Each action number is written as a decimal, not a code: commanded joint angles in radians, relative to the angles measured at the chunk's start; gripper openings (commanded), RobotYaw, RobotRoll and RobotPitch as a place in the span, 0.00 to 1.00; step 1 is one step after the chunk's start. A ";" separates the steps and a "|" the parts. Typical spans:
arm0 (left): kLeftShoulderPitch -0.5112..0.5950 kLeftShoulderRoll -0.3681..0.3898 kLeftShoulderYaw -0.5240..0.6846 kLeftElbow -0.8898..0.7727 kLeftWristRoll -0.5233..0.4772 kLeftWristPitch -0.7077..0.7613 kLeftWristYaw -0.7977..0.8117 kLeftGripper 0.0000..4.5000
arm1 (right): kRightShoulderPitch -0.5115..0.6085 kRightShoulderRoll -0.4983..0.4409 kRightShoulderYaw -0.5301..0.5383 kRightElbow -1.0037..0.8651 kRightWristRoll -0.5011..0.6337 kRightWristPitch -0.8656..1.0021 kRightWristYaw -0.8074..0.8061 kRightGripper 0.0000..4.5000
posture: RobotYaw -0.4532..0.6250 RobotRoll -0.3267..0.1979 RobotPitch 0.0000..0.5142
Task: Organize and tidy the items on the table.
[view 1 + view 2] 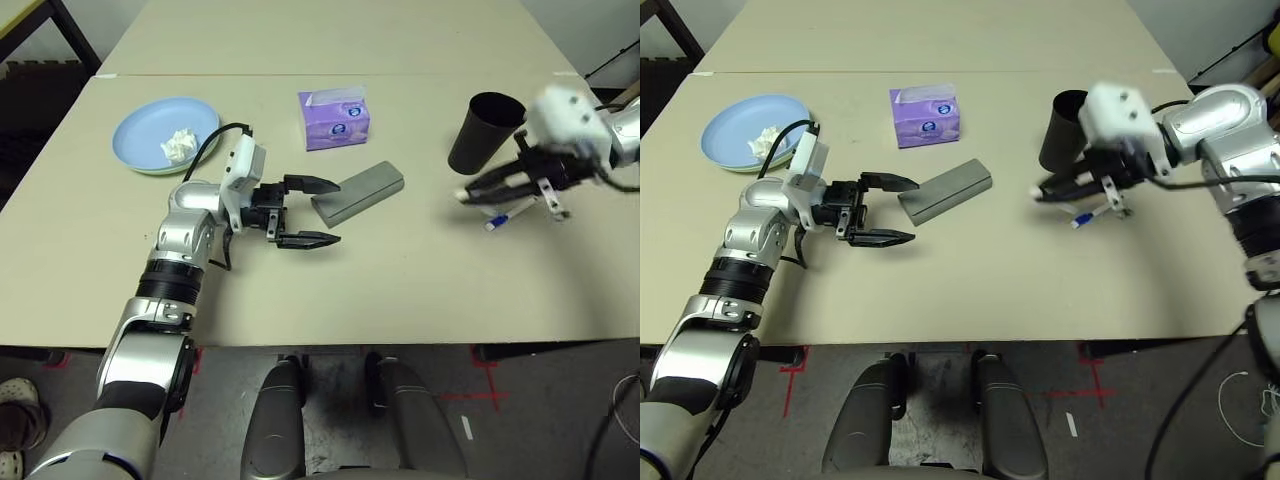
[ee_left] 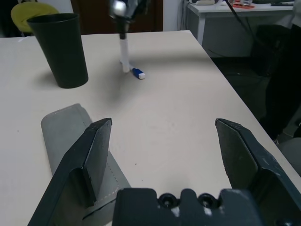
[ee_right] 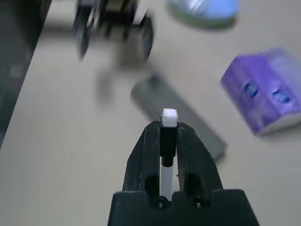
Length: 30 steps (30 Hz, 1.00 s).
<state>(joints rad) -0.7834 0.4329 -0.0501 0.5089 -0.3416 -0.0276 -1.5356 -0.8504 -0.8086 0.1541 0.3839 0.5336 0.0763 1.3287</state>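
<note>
One item is in hand: the white-black pen (image 3: 169,117) is pinched in the right gripper (image 1: 1048,190).
Table (image 1: 400,290) first, then black cup (image 1: 484,131) beside it: upright insertion is judged next; left gripper (image 1: 312,212) is spread near the grey glasses case (image 1: 360,191).

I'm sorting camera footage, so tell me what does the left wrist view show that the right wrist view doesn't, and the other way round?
Left wrist view alone: the black cup standing upright on the table, and the left gripper seen from behind its open fingers. Right wrist view alone: the purple tissue box, the stacked plates, and the right gripper shut on the pen. Both share the grey glasses case, the white-black pen and the beige tabletop.
</note>
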 commanded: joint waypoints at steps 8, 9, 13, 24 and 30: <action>-0.015 0.005 -0.005 0.020 -0.001 -0.008 -0.011 1.00 | 0.106 0.307 -0.417 -0.231 0.149 0.131 -0.638 0.07 | 0.47 0.62 0.45; -0.017 0.003 -0.006 0.023 -0.001 -0.009 -0.011 1.00 | 0.098 0.326 -0.440 -0.237 0.154 0.122 -0.670 0.07 | 0.47 0.62 0.45; -0.022 -0.002 -0.008 0.030 0.000 -0.014 -0.011 1.00 | 0.077 0.349 -0.475 -0.231 0.089 0.063 -0.755 0.07 | 0.47 0.62 0.45; -0.024 0.002 -0.006 0.040 0.001 -0.021 -0.010 1.00 | 0.086 0.338 -0.433 -0.160 -0.161 0.036 -0.979 0.07 | 0.47 0.62 0.45; -0.027 0.003 -0.006 0.046 0.002 -0.024 -0.012 1.00 | 0.072 0.338 -0.420 -0.174 -0.184 0.107 -1.005 0.07 | 0.47 0.62 0.45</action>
<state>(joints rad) -0.8068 0.4350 -0.0501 0.5505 -0.3414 -0.0440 -1.5357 -0.7745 -0.4654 -0.2698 0.2216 0.3571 0.1584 0.3349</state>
